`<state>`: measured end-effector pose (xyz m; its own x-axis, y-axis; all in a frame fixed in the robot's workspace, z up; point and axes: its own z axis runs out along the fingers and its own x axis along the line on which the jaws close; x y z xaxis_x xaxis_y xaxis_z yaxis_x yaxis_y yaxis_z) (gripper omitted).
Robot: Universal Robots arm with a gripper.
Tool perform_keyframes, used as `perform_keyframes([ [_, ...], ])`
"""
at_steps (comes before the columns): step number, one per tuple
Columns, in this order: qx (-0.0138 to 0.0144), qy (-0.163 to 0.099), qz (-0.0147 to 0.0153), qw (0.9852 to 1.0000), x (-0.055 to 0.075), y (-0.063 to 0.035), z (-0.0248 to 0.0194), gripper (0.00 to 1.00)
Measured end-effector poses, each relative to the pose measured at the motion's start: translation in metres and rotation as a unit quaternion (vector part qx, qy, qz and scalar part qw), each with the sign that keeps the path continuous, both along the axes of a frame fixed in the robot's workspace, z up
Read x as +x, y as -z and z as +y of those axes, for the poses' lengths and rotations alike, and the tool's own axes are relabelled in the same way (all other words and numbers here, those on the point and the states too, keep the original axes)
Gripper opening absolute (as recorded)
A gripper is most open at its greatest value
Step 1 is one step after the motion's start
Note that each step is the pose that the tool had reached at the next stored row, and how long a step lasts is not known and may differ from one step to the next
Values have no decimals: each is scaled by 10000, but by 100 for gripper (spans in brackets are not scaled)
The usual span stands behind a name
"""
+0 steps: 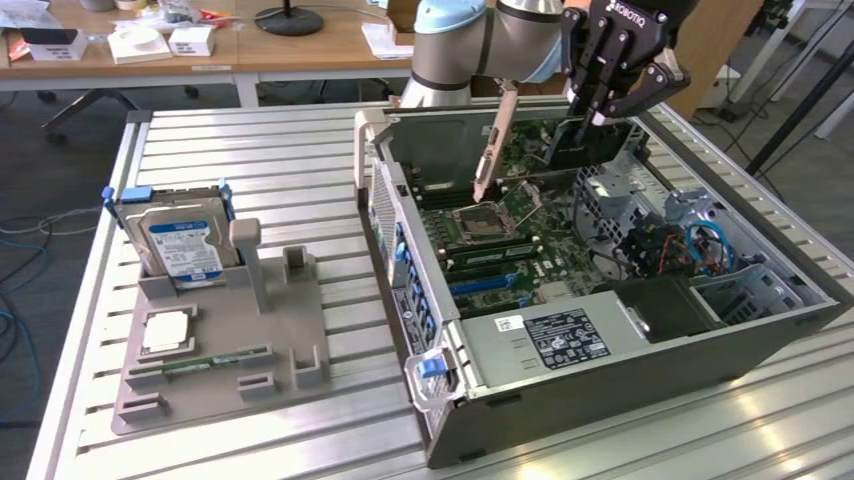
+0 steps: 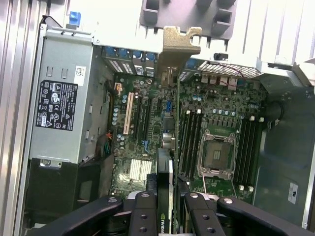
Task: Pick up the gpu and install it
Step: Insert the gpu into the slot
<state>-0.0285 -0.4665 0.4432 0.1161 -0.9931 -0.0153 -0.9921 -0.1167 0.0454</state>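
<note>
My gripper (image 1: 607, 112) is shut on the gpu (image 1: 583, 145), a dark card held on edge above the open computer case (image 1: 400, 250). The card's metal end bracket (image 1: 494, 140) hangs down over the motherboard (image 1: 514, 245). In the wrist view the gpu (image 2: 166, 182) runs edge-on away from my gripper (image 2: 167, 204), between the black fingers (image 2: 142, 211). Its bracket (image 2: 179, 44) sits at the far end, over the case's rear slots. The card hovers above the board, beside the white expansion slot (image 2: 130, 113), not seated in any slot.
A grey fixture (image 1: 220, 340) at the exterior view's left holds the silver hard drive (image 1: 180, 245), a processor chip (image 1: 167, 330) and a memory stick (image 1: 214, 360). Inside the case lie the power supply (image 1: 561, 335), the processor socket (image 2: 216, 152) and cables (image 1: 694, 245). A desk stands behind.
</note>
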Motion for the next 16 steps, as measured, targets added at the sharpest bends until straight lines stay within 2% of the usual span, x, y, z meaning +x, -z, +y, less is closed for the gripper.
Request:
perform_keyframes([
  [6, 0, 0, 0, 10000, 0, 0, 0, 26],
  [10, 24, 0, -70, 10000, -25, 4, 0, 26],
  [16, 26, 12, -78, 10000, -28, 11, 0, 26],
])
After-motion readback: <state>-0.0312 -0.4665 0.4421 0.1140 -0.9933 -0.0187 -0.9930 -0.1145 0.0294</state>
